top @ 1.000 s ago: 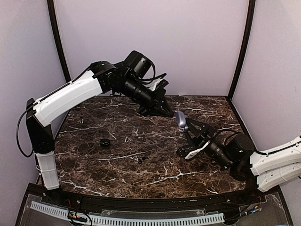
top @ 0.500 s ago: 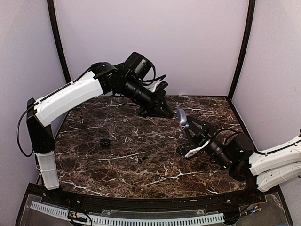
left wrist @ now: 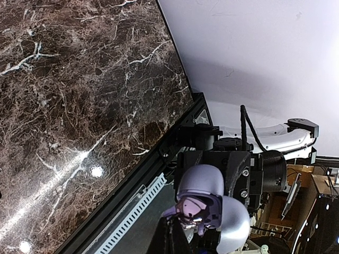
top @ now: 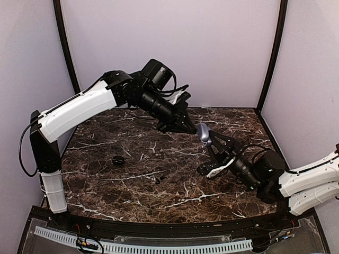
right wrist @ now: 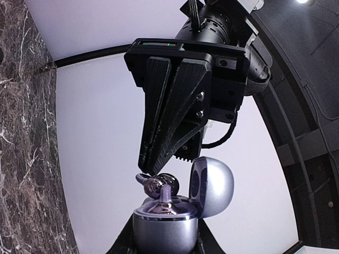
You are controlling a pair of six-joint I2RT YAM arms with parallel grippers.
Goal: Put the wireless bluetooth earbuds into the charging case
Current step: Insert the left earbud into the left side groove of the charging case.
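The charging case [top: 203,133] is a pale purple shell, held above the table in my right gripper [top: 206,140], which is shut on its body. In the right wrist view the case [right wrist: 165,230] stands upright with its lid [right wrist: 214,185] swung open to the right. My left gripper [right wrist: 150,170] is shut, pinching a shiny purple earbud [right wrist: 156,185] at its tips, just over the case's open top. A second purple stem [right wrist: 165,194] rises from the case's well. In the left wrist view my left gripper [left wrist: 170,221] is right against the open case [left wrist: 204,182].
A small dark round object [top: 117,160] lies on the marble table [top: 175,196] at the left. Tiny dark bits [top: 159,180] lie near the middle. Lavender walls [top: 222,47] close in the back and both sides.
Very little: the case and the left fingertips have shifted by a tiny amount and stay together over the right half of the table.
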